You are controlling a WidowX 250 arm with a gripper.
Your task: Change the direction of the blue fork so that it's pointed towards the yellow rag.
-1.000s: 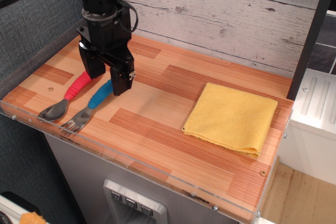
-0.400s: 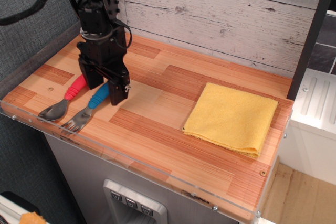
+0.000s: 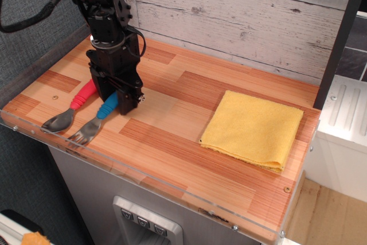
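Note:
The blue fork (image 3: 103, 111) lies near the front left corner of the wooden tabletop. Its grey tines (image 3: 84, 135) point at the front left edge, away from the yellow rag (image 3: 252, 130), which lies flat at the right. My black gripper (image 3: 118, 101) is down at the table over the far end of the fork's blue handle. Its jaws stand on either side of the handle with a gap between them, so it looks open. The top end of the handle is hidden under the fingers.
A red-handled spoon (image 3: 80, 98) lies just left of the fork, parallel to it and close to my left finger. A clear plastic lip (image 3: 143, 176) runs along the table's front edge. A grey plank wall (image 3: 241, 21) stands behind.
My gripper has come down and slightly left, from above the two handles to table level over the far end of the fork's handle. Fork, spoon and rag have not moved.

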